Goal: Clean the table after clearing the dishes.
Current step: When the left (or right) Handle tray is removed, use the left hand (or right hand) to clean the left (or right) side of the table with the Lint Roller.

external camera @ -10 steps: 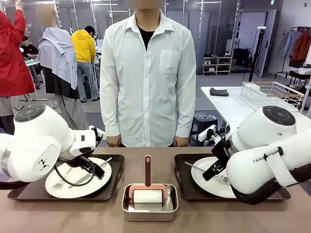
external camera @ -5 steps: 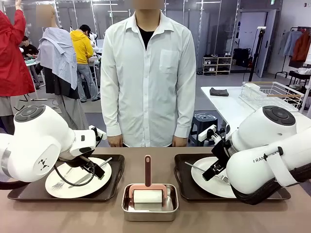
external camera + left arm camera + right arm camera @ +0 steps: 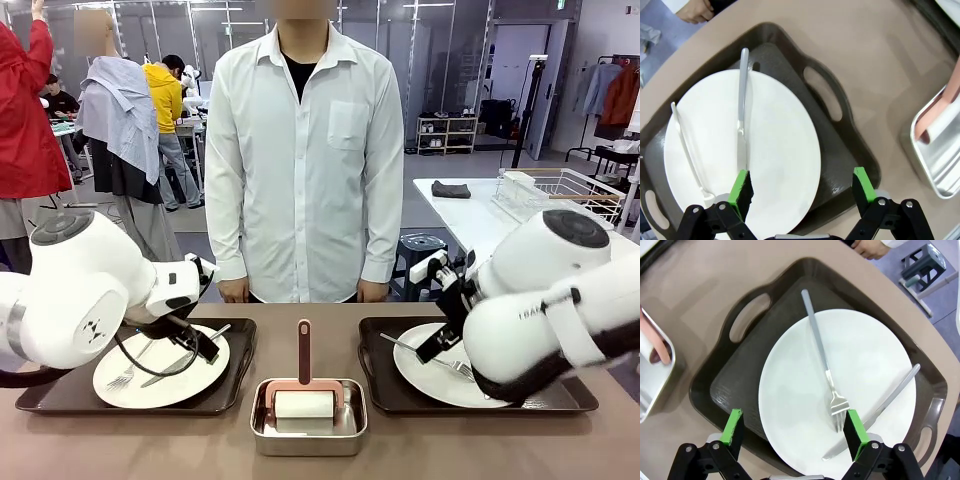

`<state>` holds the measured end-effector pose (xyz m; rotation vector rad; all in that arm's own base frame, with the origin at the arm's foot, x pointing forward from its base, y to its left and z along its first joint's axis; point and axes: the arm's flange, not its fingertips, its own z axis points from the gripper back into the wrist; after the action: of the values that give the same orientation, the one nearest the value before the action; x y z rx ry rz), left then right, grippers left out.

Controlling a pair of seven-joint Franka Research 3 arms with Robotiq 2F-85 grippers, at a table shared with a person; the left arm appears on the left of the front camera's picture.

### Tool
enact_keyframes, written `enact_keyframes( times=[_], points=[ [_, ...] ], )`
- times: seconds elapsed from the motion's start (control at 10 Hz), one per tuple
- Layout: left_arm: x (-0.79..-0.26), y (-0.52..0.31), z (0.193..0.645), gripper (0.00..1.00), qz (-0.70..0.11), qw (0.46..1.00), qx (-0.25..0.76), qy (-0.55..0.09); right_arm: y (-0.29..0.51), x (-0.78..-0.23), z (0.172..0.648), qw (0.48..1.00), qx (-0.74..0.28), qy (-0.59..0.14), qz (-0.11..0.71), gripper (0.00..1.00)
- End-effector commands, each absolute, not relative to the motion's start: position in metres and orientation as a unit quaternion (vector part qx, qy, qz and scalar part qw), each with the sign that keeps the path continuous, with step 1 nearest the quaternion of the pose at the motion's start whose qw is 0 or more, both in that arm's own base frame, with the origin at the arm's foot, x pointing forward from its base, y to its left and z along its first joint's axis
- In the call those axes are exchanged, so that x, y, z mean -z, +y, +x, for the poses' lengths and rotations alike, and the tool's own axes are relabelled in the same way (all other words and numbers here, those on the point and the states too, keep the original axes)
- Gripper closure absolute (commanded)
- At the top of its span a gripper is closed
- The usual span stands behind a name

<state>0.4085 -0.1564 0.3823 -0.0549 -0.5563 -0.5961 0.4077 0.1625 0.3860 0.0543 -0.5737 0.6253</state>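
Two white plates sit on dark brown handled trays on the taupe table (image 3: 150,445). The left plate (image 3: 200,375) carries a knife (image 3: 742,110) and a fork (image 3: 687,150). My left gripper (image 3: 801,190) hangs open above that plate's near rim and the left tray (image 3: 840,150). The right plate (image 3: 420,375) holds a fork (image 3: 822,365) and a knife (image 3: 880,410). My right gripper (image 3: 794,432) hovers open over the plate (image 3: 860,370) and its tray (image 3: 720,390). Neither gripper holds anything.
A small steel pan (image 3: 258,425) stands between the trays at the front, holding a white roller with a pink handle (image 3: 304,350). A person in a white shirt stands at the far edge, hands (image 3: 233,291) down. A white side table (image 3: 470,215) is at back right.
Both arms have shifted slightly above their trays, the right one a little up and to the left. Both grippers stay open, and the dishes have not moved.
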Motion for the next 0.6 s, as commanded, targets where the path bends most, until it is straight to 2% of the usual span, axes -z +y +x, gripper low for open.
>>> enact_keyframes(
  times=[0.0,0.2,0.3,0.4,0.5],
  points=[
    [-0.419,-0.14,0.429,0.0,-0.083,0.917,0.296,-0.254,0.143,-0.422,0.441,0.916,-0.292,-0.265,0.074,0.0],
    [-0.455,-0.113,0.448,0.0,-0.149,0.916,0.288,-0.236,0.119,-0.453,0.47,0.92,-0.276,-0.232,0.154,0.0],
    [-0.47,-0.091,0.452,0.0,-0.219,0.908,0.284,-0.217,0.095,-0.463,0.477,0.918,-0.252,-0.205,0.228,0.0],
    [-0.487,-0.049,0.454,0.0,-0.343,0.879,0.263,-0.203,0.063,-0.467,0.478,0.912,-0.214,-0.182,0.298,0.0],
    [-0.492,0.0,0.452,0.0,-0.426,0.853,0.217,-0.209,0.018,-0.467,0.47,0.893,-0.162,-0.186,0.375,0.0]
  ],
)
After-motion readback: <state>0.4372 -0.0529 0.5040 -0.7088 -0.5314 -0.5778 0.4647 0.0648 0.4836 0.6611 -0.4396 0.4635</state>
